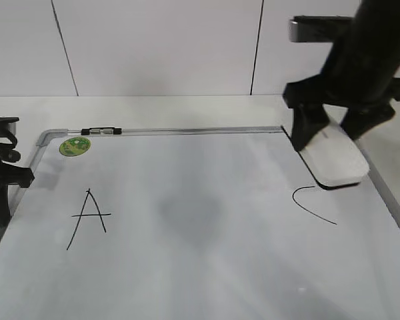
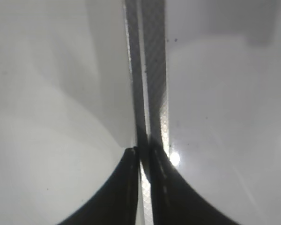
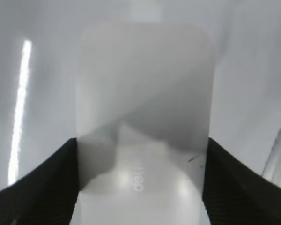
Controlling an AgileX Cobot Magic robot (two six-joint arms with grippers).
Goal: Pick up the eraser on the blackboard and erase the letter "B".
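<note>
The blackboard (image 1: 253,267) is a white board with a grey frame that lies flat. My right gripper (image 1: 333,133) is shut on the white eraser (image 1: 337,160) at the board's far right, just above the top of the black "C" (image 1: 313,203). The right wrist view shows the eraser (image 3: 145,117) held by its sides between both fingers (image 3: 140,187). No letter "B" shows; a faint grey smudge (image 1: 190,210) lies between the black "A" (image 1: 88,217) and the "C". My left gripper (image 1: 0,180) is shut and empty at the board's left edge, over the frame (image 2: 150,70).
A round green sticker (image 1: 75,145) sits in the board's far left corner. A small black clip (image 1: 101,131) sits on the far frame rail. A white wall stands behind the table.
</note>
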